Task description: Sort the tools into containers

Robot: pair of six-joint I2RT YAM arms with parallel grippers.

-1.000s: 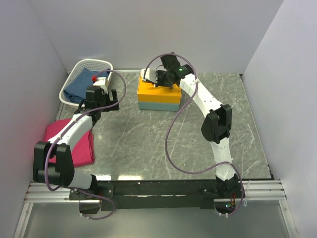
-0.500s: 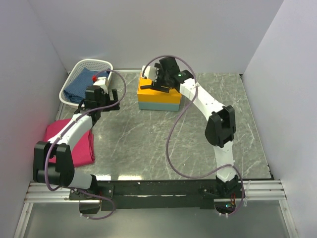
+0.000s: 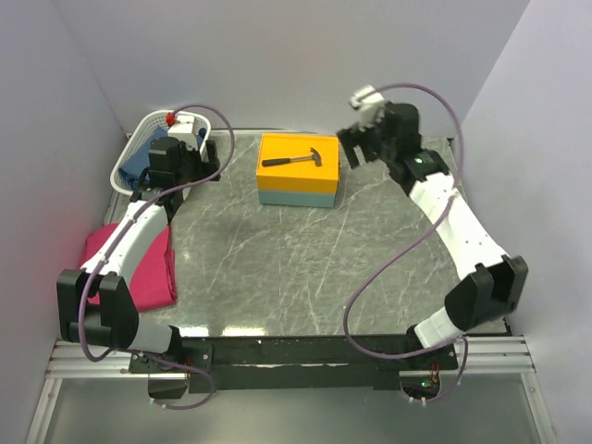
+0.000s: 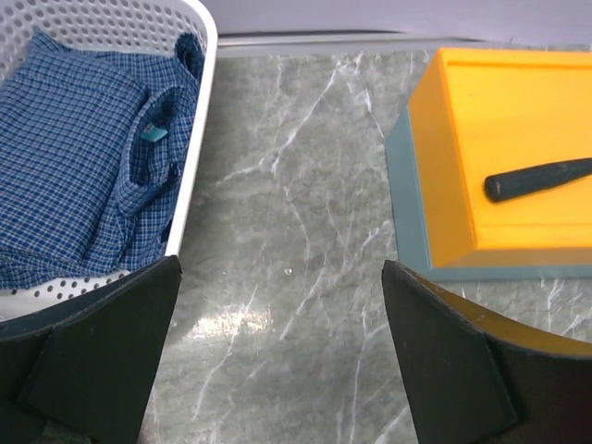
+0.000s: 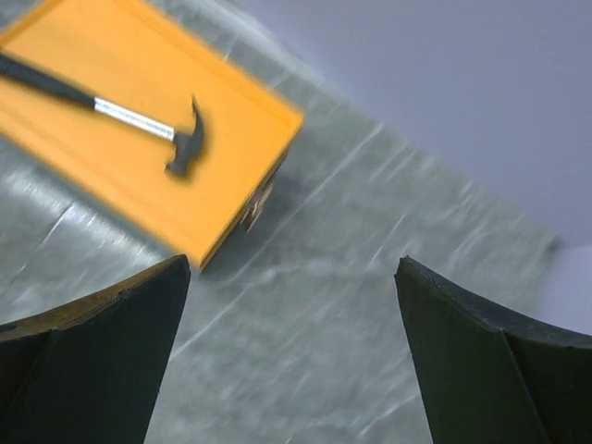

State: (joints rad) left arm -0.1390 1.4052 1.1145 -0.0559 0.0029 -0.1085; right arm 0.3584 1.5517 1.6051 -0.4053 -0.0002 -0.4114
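While the overhead view takes in both arms, it alone shows the pink cloth (image 3: 139, 268) at the left and the whole hammer (image 3: 298, 160) lying flat on the yellow-topped box (image 3: 277, 182). The left gripper (image 3: 190, 166) hangs beside the white basket (image 3: 139, 139), and the right gripper (image 3: 350, 146) hangs off the box's far right corner. Both are spread wide and empty. The left wrist catches only the hammer's black handle, but reveals a blue checked shirt (image 4: 83, 157) in the basket. The right wrist, slightly blurred, shows the hammer's metal head and shaft.
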